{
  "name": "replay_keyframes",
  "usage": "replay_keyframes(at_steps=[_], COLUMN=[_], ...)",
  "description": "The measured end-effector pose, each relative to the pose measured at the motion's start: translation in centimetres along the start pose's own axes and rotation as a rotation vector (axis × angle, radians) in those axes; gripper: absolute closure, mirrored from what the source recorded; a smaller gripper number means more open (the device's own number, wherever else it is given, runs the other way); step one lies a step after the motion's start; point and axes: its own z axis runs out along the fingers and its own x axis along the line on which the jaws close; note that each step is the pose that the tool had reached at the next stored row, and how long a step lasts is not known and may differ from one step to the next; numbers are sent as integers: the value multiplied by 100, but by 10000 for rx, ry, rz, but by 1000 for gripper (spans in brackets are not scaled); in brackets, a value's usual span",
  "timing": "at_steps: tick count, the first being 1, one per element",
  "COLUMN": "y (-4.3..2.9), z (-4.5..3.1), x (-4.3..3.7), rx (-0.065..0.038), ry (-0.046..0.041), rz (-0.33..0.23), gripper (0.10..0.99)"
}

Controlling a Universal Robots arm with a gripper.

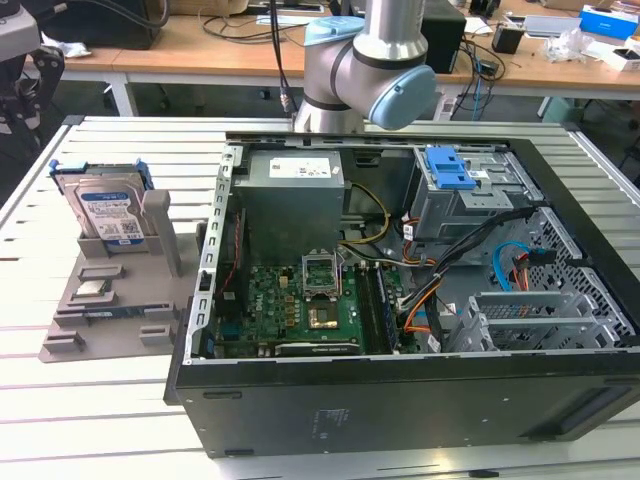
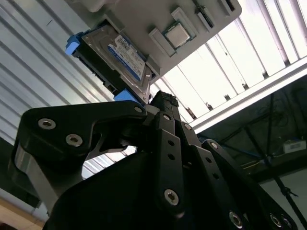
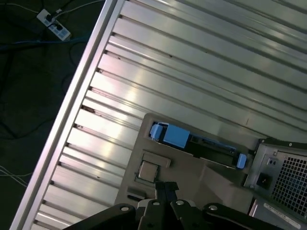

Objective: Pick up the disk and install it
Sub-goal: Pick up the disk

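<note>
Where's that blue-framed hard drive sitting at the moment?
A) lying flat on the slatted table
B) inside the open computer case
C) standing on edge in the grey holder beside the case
C: the disk stands on edge in the grey holder, on the exterior view's left of the computer case.

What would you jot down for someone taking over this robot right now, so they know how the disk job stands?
The gripper is shut, holds nothing and is apart from the disk, which lies ahead of it in both wrist views.
The disk stands upright in the grey holder on the table, at the exterior view's left of the open computer case.
Done: nothing that shows; the disk is not picked up.
Left: picking it up and installing it.
</note>
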Motion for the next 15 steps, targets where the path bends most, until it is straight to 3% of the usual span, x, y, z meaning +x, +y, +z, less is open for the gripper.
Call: replay_keyframes(at_steps=[15], y=[0], z=[0], x=[0], rx=[-41], ry=[79], rz=[-1760], gripper=[980])
